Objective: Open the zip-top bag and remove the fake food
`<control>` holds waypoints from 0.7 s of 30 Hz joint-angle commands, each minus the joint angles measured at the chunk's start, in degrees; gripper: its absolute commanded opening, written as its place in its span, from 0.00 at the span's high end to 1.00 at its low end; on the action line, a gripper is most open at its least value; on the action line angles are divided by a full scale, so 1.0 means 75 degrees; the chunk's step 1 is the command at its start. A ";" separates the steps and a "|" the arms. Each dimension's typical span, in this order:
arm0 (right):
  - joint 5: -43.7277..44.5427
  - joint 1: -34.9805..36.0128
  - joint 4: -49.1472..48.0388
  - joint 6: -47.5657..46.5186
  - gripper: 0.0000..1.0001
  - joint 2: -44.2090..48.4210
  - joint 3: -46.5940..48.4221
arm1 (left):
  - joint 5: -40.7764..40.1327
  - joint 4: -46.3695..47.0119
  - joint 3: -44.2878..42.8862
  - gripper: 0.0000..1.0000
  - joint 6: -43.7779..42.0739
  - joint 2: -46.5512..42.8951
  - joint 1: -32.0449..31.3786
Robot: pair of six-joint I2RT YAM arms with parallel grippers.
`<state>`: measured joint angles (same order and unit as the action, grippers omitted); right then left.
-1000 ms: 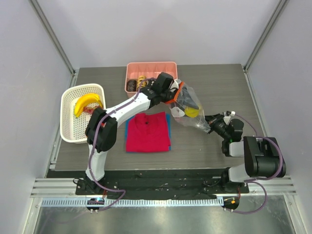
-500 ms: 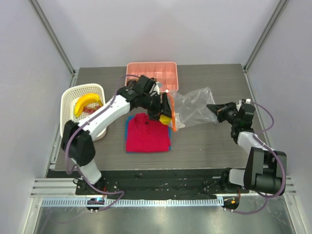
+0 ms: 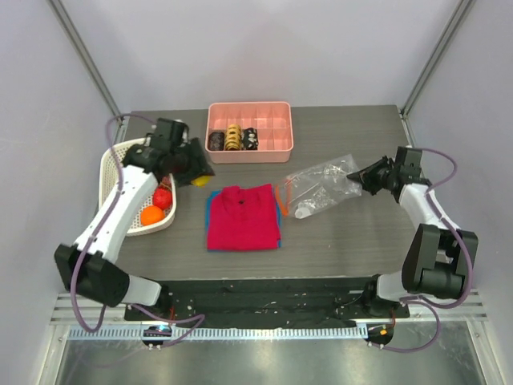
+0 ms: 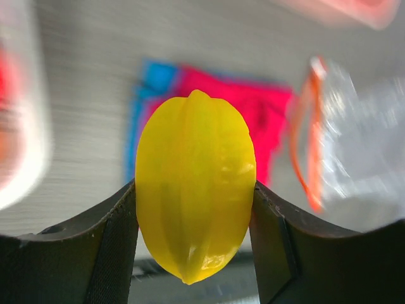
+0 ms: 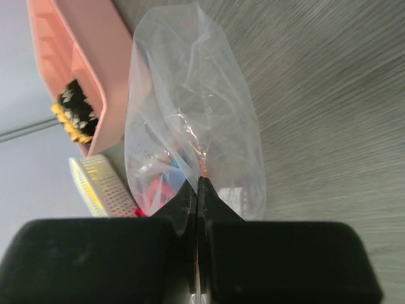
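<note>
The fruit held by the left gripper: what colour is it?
Yellow. The fruit shows lengthwise ridges, clearest in the left wrist view.

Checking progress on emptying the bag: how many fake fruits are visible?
At least 4: a yellow fruit in the left gripper, a red fruit, an orange ball and some dark red grapes in the white basket. The arm may hide more.

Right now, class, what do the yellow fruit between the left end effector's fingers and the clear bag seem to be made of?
Yellow fruit: probably hard moulded plastic, glossy; smooth ridges carry bright highlights.
Zip-top bag: thin clear plastic film, shiny and crinkled; the table shows through it.
</note>
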<state>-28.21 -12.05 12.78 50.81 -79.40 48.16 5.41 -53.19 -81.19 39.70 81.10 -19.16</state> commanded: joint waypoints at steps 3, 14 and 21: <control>0.1756 0.0259 0.3463 -0.2121 0.98 -0.0989 0.2061 | -0.3438 0.0305 0.0640 1.00 -0.0723 -0.0759 0.1966; 0.3723 0.0774 0.4751 -0.3609 0.89 -0.3602 0.4873 | -0.4150 0.1327 0.1334 0.86 -0.1462 0.0974 0.3796; 0.6056 0.1582 0.6228 -0.3587 0.15 -0.3911 0.6503 | -0.3913 0.0554 0.0958 0.00 -0.1299 0.0532 0.3797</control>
<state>5.43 -4.32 50.92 25.74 -110.80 90.11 -24.67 -47.59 -70.61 29.36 90.70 9.26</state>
